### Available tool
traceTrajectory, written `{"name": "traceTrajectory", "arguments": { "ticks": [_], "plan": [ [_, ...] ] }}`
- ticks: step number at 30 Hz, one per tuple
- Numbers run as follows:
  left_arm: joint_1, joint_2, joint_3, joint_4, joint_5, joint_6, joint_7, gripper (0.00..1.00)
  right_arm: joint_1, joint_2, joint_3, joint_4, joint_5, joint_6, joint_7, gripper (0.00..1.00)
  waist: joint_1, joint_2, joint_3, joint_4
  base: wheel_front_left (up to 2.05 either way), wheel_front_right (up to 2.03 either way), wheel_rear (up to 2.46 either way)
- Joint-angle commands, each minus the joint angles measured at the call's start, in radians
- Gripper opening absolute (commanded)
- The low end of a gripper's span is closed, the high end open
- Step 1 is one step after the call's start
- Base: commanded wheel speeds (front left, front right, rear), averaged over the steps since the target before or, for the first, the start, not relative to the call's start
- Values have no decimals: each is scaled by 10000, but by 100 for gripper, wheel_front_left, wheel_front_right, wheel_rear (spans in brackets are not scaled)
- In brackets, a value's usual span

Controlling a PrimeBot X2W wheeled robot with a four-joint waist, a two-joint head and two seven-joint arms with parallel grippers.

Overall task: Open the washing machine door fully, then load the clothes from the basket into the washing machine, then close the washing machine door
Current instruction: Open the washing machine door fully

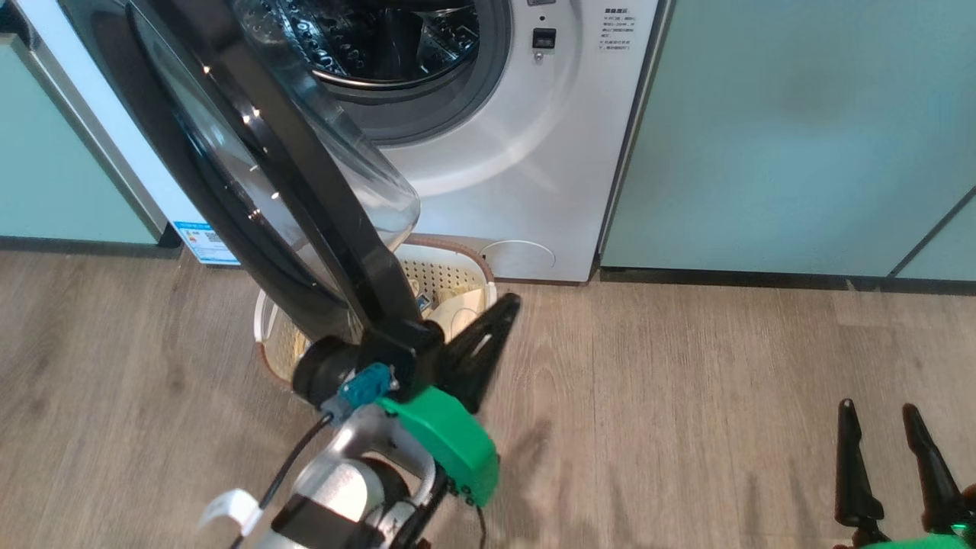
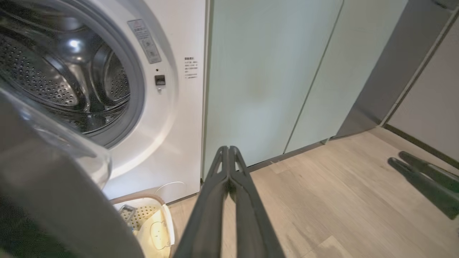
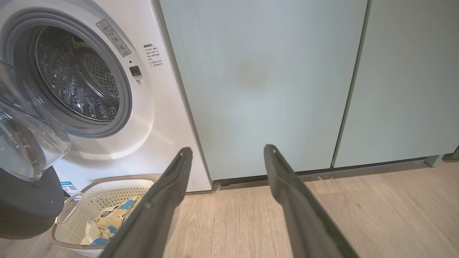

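Black glossy rim of the washing machine door [image 1: 305, 175] juts out from the washing machine [image 1: 518, 152], not yet fully wide, we judge. We should press its inner face leftward along the hinge arc, slowly, with our left claw [image 1: 505, 305], pinched shut just beside the rim's lower edge. Our right claw [image 1: 877, 412] hangs spread wide, well apart. Beneath the door, the basket [image 3: 104, 195] holds the clothes [image 3: 111, 218].

My left gripper [image 1: 502, 306] presses its two long dark fingers [image 1: 479, 347] together beyond its green wrist cover [image 1: 450, 442]; my right gripper [image 1: 878, 415] spreads its pair wide.
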Motion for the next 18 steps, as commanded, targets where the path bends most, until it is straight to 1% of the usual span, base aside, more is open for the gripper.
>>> {"name": "traceTrajectory", "arguments": {
  "ticks": [1, 9, 18],
  "plan": [
    [-323, 102, 487, -243, 139, 119, -50, 0, -398, -101, 163, -246, 68, -27, -95, 100, 0, -1, 11, 0, 0, 0, 0],
    [-395, 242, 940, 353, 300, 580, -155, 0, -468, -101, 172, -165, 48, -27, -95, 100, 0, -1, 53, -12, 0, 0, 0],
    [-295, 310, 1088, 561, 293, 817, -188, 0, -475, -101, 148, -154, 74, -27, -95, 100, 0, -1, 81, 10, 0, 0, 0]
  ]
}}
